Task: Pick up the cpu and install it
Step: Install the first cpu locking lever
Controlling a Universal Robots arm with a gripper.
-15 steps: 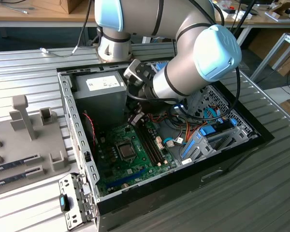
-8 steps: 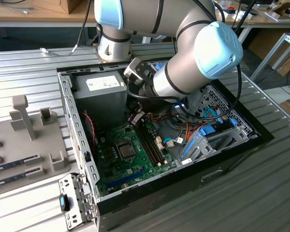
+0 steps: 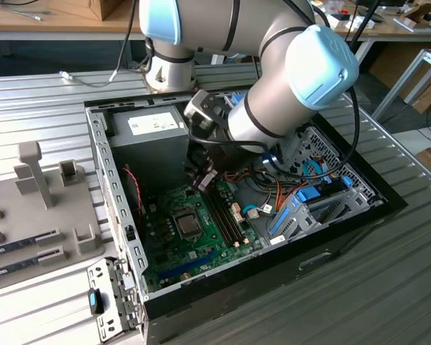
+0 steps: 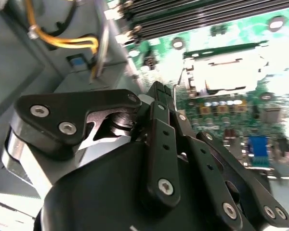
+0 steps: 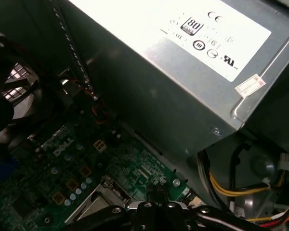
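The cpu [image 3: 188, 225] appears as a grey square lying flat inside the metal-framed socket of the green motherboard [image 3: 165, 215], within the open computer case. In the second wrist view its top [image 4: 220, 67] glares bright silver inside the socket frame. My gripper [image 3: 205, 180] hangs above the board, just behind the socket and beside the memory slots. Its black fingers meet at the tips in the second wrist view [image 4: 160, 91], with nothing seen between them, and a thin wire lever [image 4: 176, 94] stands close by. In the first wrist view the tips [image 5: 154, 190] hover over the socket's edge [image 5: 98, 202].
A grey power supply [image 3: 154, 129] fills the case's back corner, close behind the gripper. Memory slots [image 3: 226, 215], coloured cables [image 3: 287, 190] and a blue drive bracket [image 3: 302, 205] lie toward the exterior view's right. A grey fixture tray [image 3: 43, 201] sits outside the case at the left.
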